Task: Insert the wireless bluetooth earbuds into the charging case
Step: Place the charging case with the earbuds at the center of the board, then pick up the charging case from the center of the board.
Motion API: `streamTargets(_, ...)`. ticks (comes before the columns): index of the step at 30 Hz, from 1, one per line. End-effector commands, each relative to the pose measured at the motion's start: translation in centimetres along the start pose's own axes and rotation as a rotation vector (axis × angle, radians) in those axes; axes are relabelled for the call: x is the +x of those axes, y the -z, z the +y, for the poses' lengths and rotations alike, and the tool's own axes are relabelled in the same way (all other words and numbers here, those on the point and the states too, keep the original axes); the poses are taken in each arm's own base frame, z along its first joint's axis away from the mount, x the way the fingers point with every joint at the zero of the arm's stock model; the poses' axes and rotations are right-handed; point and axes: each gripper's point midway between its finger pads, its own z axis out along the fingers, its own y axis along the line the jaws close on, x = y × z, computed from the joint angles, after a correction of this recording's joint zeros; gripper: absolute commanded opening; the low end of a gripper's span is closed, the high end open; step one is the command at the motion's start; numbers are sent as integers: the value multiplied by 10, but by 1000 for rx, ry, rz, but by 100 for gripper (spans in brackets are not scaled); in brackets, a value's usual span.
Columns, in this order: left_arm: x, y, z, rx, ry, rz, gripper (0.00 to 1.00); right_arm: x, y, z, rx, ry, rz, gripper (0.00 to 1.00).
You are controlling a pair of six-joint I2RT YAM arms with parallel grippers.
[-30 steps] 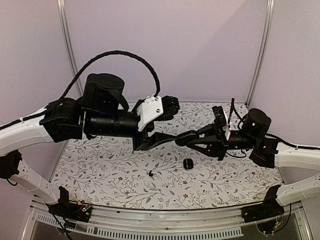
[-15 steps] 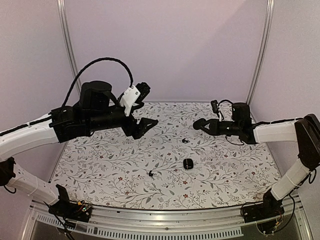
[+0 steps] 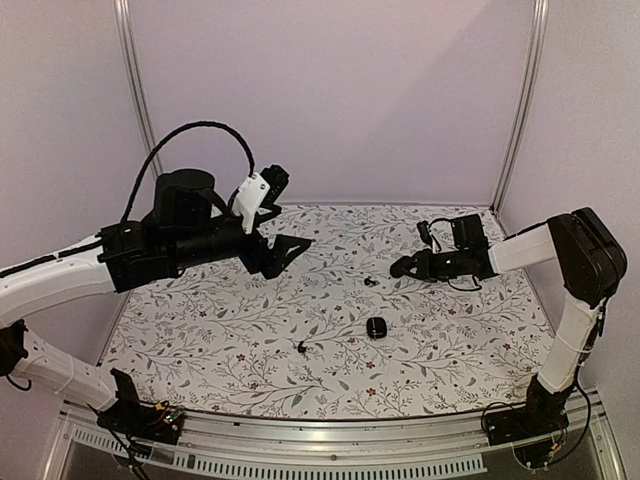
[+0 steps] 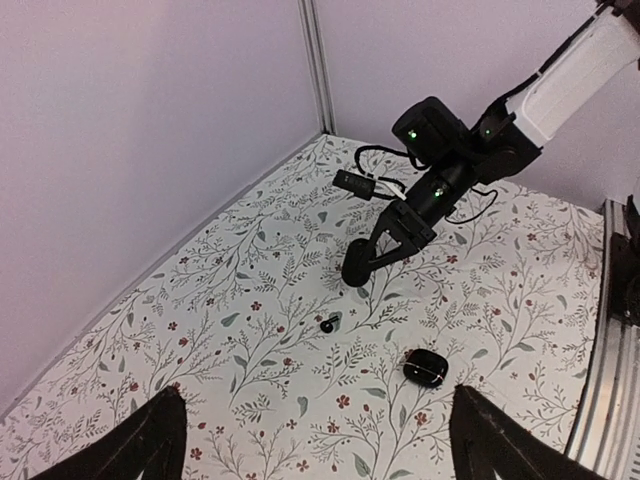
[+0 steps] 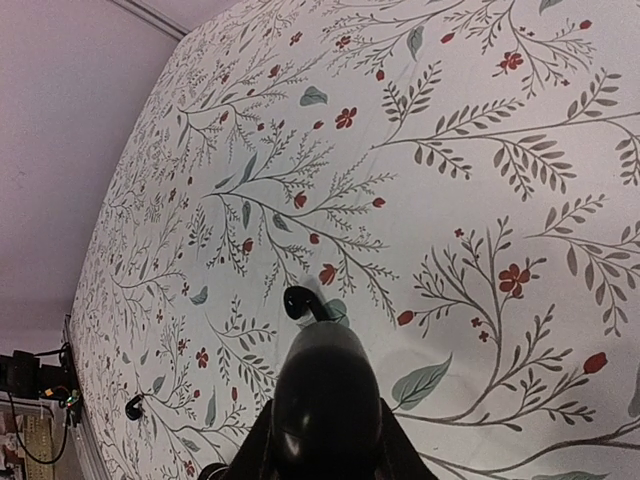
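Scanning from the left: left hand raised well above the floral-patterned desk, released, its two fingers spread wide with open air between them. Aimed toward the desk's middle, well apart from every task item. Next, lying on the desk near the front centre, one tiny black earbud, alone, touching neither hand. Slightly right of that, a small black charging case, resting on the desk; too small to tell whether lid up or down. Farther back, just above the case in the top view, a second earbud, lying on the desk outside the case. Just beside this second earbud, to its right, right hand, partly closed, fingers holding a small black object between them, tip low over the desk. From the right wrist view, same earbud just past the held object; touching or barely apart, cannot tell. From the left wrist view, charging case nearer the camera than that earbud and the right hand.
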Motion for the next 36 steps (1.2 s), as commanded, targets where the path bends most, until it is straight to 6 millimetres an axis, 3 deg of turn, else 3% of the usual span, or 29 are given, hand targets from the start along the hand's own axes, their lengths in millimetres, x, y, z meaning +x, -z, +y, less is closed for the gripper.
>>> streamTargets(1,-2,8,9,-24,25,-42,91,2,-8,-16,29,-5,37,20)
streamTargets(5,1,9,17,-60,57,-47,94,16,-17,-32,60,-19,80,22)
streamTargets(12,6,15,27,-93,106,-59,100,21,-16,-48,137,-23,89,47)
streamTargets(16,5,23,31,-112,114,-76,100,18,-8,-61,195,-27,86,53)
streamTargets(24,2,27,48,-171,143,-65,100,-14,25,-82,333,-2,-21,73)
streamTargets(30,-1,41,54,-191,179,-111,100,-39,48,-77,387,49,-90,77)
streamTargets(33,-3,49,56,-192,190,-137,100,-56,67,-59,386,88,-154,85)
streamTargets(34,-3,52,56,-193,192,-146,100,-66,77,-48,377,112,-191,96)
streamTargets(36,-2,55,56,-191,194,-165,100,-72,91,-32,356,144,-240,99)
